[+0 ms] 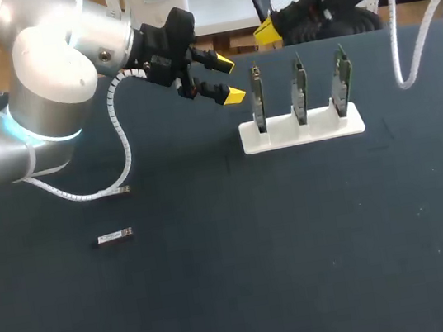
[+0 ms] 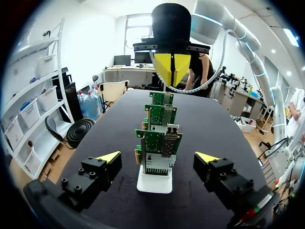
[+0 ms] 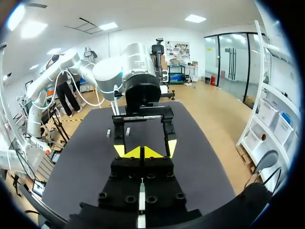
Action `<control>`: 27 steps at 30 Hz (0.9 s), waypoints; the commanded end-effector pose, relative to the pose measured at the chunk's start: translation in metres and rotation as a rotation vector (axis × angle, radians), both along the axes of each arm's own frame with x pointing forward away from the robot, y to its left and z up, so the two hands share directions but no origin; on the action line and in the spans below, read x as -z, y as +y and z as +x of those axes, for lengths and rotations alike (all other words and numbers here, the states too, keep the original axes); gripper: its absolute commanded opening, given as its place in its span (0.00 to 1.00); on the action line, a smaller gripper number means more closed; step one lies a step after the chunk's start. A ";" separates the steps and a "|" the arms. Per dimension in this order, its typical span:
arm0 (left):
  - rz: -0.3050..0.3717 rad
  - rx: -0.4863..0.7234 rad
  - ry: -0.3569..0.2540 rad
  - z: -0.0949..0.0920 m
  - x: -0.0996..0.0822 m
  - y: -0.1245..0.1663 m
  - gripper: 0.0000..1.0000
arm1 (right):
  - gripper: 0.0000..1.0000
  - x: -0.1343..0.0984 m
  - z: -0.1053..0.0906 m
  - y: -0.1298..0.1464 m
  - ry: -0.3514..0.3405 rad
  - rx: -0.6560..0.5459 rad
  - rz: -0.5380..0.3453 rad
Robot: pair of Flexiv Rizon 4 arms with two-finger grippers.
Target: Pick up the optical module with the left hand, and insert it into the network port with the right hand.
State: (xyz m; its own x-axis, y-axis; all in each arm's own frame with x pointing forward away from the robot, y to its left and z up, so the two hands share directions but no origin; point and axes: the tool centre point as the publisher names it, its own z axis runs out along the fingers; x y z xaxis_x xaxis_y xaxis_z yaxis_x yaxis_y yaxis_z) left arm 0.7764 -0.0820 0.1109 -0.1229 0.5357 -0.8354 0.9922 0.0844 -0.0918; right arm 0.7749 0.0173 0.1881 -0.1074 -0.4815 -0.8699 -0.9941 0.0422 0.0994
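The optical module (image 1: pixel 114 237), a small dark and silver bar, lies flat on the dark table at the left, well apart from both grippers. A white stand (image 1: pixel 302 130) at the back middle holds three upright green boards with network ports (image 1: pixel 300 87). My left gripper (image 1: pixel 230 79) hovers open just left of the stand with nothing in it. In the left wrist view the boards (image 2: pixel 159 143) stand in a row ahead of that gripper (image 2: pixel 158 157), between its spread tips. My right gripper (image 1: pixel 266 32) hangs shut and empty behind the stand, and shows beyond the boards (image 2: pixel 172 67).
A white spiral cable hangs from my left arm, and a second optical module lies partly under it on the table, above the first. In the right wrist view, ahead of my shut right gripper (image 3: pixel 142 152), is the left gripper (image 3: pixel 144 149).
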 end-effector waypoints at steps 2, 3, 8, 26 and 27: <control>0.005 0.003 0.004 0.002 0.000 -0.001 1.00 | 0.00 0.001 -0.002 -0.029 0.005 0.001 0.005; 0.005 0.003 0.004 0.002 0.000 -0.001 1.00 | 0.00 0.002 -0.001 -0.034 0.012 -0.001 0.008; 0.005 0.003 0.004 0.002 0.000 -0.001 1.00 | 0.00 0.011 0.002 -0.061 0.031 -0.007 -0.018; 0.005 0.003 0.004 0.002 0.000 -0.001 1.00 | 0.00 0.033 0.001 -0.086 0.067 -0.100 -0.077; 0.005 0.003 0.004 0.002 0.000 -0.001 1.00 | 0.00 0.034 0.001 -0.087 0.071 -0.099 -0.080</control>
